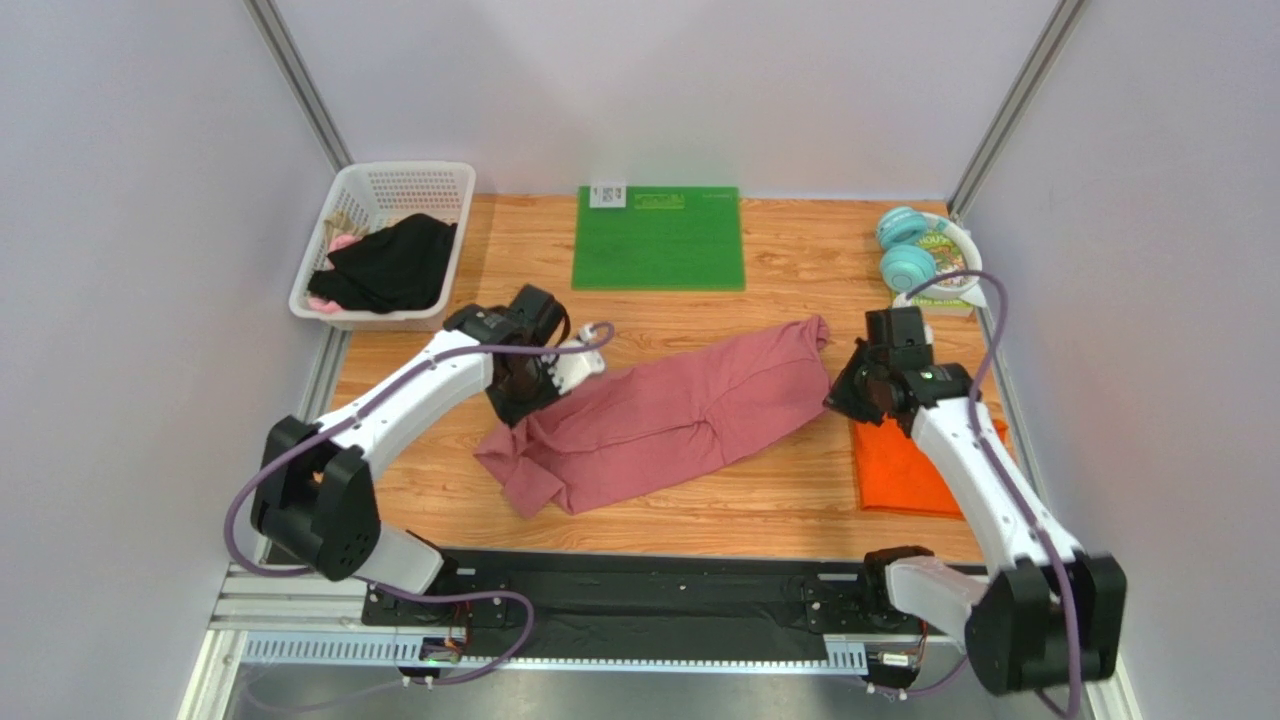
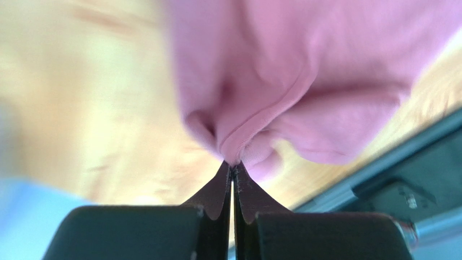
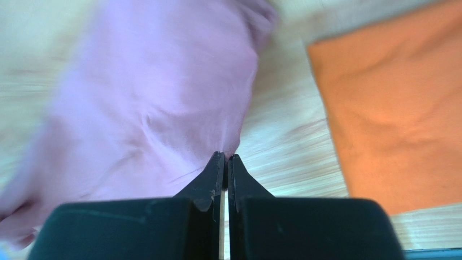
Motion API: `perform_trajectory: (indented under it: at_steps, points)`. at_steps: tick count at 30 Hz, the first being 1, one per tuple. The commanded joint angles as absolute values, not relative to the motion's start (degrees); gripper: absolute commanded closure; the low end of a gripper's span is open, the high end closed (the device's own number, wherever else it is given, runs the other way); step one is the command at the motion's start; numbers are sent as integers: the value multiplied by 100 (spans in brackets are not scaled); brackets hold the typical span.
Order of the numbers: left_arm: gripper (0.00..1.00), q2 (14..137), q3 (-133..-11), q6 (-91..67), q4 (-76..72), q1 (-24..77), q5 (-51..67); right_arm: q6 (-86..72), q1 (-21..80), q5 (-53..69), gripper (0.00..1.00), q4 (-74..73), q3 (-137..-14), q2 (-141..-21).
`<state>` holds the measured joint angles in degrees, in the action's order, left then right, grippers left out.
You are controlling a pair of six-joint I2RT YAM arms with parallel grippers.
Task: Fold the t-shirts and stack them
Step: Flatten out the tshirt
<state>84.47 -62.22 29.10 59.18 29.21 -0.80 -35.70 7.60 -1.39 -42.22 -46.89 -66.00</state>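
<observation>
The dusty rose-pink t-shirt (image 1: 676,413) lies stretched and crumpled across the middle of the wooden table. My left gripper (image 1: 549,375) is at its left end; in the left wrist view the gripper (image 2: 233,165) is shut, pinching a bunched fold of the pink cloth (image 2: 282,65). My right gripper (image 1: 842,398) is at the shirt's right end; in the right wrist view it (image 3: 226,157) is shut on the pink shirt's edge (image 3: 162,97). The orange t-shirt (image 1: 902,465) lies folded flat at the right, partly under the right arm, and shows in the right wrist view (image 3: 396,108).
A green mat (image 1: 658,237) lies at the back centre. A white basket (image 1: 383,188) with dark cloth (image 1: 391,263) stands at the back left. Teal headphones sit on a green patterned item at the back right. A black rail (image 1: 646,593) runs along the near edge.
</observation>
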Motion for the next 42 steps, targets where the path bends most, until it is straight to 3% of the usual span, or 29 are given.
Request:
perform_trajectory:
  at_steps: [1,15,23,33,36,42]
  points:
    - [100,7761,-7555,2541,6046,2865,-606,-3533,782,-106,100,-5139,-5782,-5442]
    - [100,6707,-7892,2663,6047,2865,-1844,-3481,791,342,100,-6213,-7531,-4184]
    - [100,5942,-9684,2734,5696,2830,-2900,-2954,791,703,100,-6249,-9376,-3806]
    - [100,4888,-11590,2540,5721,2742,-2101,-2742,765,1327,100,-5704,-11151,-3410]
    - [100,4825,-12083,2619,6186,2742,-1864,-2725,721,1380,100,-5958,-12205,-3682]
    - [100,4474,-11998,2549,6644,2742,-1529,-2803,580,1459,100,-6056,-13473,-3999]
